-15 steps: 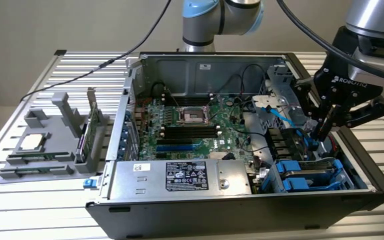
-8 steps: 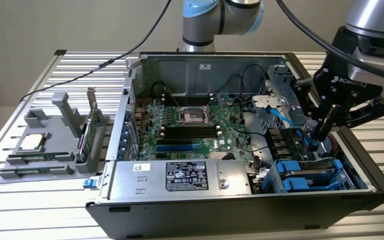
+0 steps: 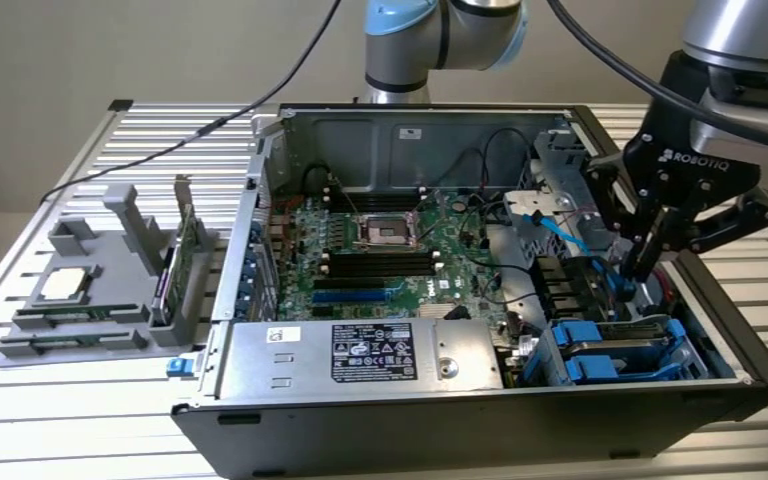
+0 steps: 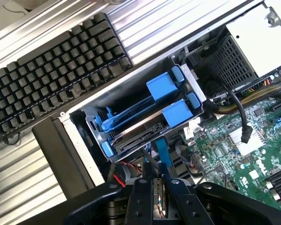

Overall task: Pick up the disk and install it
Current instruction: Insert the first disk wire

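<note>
One disk (image 3: pixel 618 343), seemingly seated in drive bay (image 4: pixel 126 91), gripper (image 3: pixel 644 268) close by

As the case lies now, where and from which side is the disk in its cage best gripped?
Probably the blue carrier tab at the disk's exposed edge, coming from above through the open case: the cage walls shut in its other sides.

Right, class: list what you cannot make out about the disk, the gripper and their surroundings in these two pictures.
1. Label of the disk: wrist view, just its edge shows beneath the upper blue carrier.
2. What the gripper touches: exterior view, its tip is too dark and small there.
3. Print on the power supply label: exterior view, too small.
4. Full keyboard: wrist view, cut off by the picture's edge.
</note>
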Controlling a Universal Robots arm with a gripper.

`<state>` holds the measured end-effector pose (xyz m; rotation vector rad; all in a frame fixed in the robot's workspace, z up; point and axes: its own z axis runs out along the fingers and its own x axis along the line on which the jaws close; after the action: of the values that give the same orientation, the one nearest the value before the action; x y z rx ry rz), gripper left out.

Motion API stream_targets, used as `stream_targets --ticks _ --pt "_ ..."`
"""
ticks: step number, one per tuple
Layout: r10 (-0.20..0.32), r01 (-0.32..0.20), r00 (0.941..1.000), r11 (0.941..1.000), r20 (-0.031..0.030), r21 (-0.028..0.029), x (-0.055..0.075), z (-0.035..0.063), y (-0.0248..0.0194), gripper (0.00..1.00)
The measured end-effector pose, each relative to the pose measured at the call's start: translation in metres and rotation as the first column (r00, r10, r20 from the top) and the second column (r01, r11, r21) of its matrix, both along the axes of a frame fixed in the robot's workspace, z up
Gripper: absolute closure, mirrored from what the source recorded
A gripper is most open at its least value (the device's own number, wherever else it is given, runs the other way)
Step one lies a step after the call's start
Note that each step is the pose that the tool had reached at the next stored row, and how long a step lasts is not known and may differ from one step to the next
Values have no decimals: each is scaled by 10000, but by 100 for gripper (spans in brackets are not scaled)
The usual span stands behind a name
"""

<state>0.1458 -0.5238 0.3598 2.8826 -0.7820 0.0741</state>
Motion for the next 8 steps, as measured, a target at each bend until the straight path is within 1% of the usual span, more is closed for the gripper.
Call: stream_targets --ticks 4,6,7,8 --pt "0 0 10000 10000 0 -48 -4 0 63 83" --pt "0 0 10000 10000 0 -87 -5 1 100 83" --pt "0 0 10000 9999 0 -123 -6 2 121 83" --pt "0 0 10000 9998 0 -183 -6 2 143 83"
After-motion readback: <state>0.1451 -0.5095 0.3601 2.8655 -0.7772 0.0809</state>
